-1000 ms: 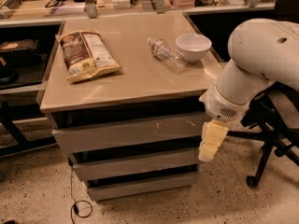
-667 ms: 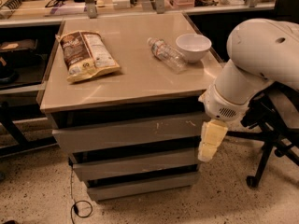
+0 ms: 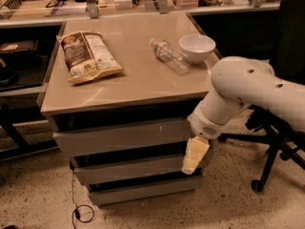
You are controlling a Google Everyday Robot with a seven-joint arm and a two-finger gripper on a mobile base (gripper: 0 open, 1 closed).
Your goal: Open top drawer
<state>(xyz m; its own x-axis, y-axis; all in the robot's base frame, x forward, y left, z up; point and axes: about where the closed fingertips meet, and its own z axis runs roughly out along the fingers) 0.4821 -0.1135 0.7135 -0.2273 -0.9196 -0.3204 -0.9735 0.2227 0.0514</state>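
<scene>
The top drawer (image 3: 119,137) is the wide grey handle-less front just under the tan countertop (image 3: 138,82), with small pale scratches right of centre. It sits flush with the cabinet, with a dark gap above it. My gripper (image 3: 193,156), pale yellow, hangs from the white arm (image 3: 243,87) at the cabinet's front right corner. It points down in front of the top drawer's right end, its fingers reaching down toward the second drawer. I cannot tell whether it touches either front.
On the countertop lie a chip bag (image 3: 88,56), a water bottle (image 3: 169,55) on its side and a white bowl (image 3: 197,46). A black office chair (image 3: 274,142) stands right of the cabinet. A cable (image 3: 81,213) lies on the floor at front left. A third drawer (image 3: 143,190) is lowest.
The arm and gripper have shifted left and slightly down, from beside the cabinet's right edge to in front of its right end. The drawers have not moved.
</scene>
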